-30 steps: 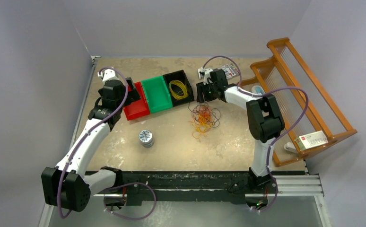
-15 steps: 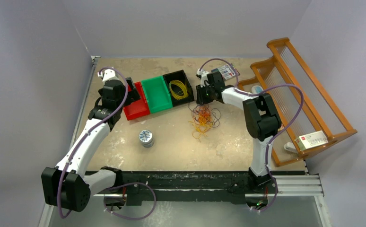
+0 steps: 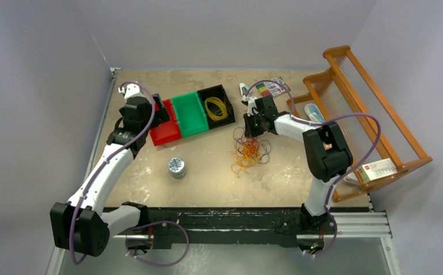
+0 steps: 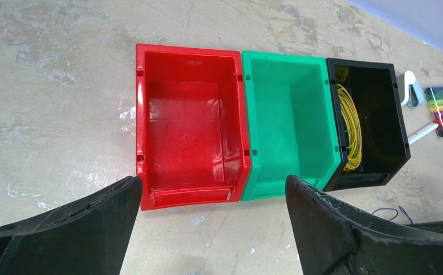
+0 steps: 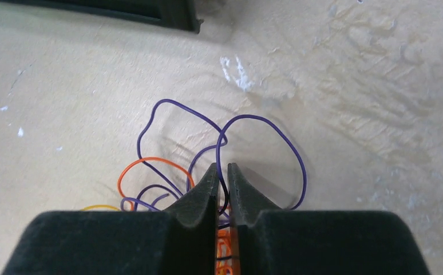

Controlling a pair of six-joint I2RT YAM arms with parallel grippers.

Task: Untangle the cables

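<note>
Swinging back from beside the marker pack (image 3: 271, 89), the right gripper (image 3: 253, 130) had come down onto the far edge of the tangle of cables (image 3: 248, 150), and its jaws had drawn almost together. In the right wrist view we saw them pinched on thin purple and orange strands of that tangle, with two purple loops fanning out ahead of them on the surface (image 3: 208, 166). The tangle itself, orange, yellow and dark, lay on the surface near the black bin (image 3: 214, 89), on its near side and apart from it. A yellow cable coil (image 3: 216, 107) sat inside that bin, which touched the green bin (image 3: 189, 114); the red bin (image 3: 165, 132) came next in the row. Over the red bin the left gripper (image 4: 212, 182) hung where it had been, its jaws wide apart and holding nothing.
</note>
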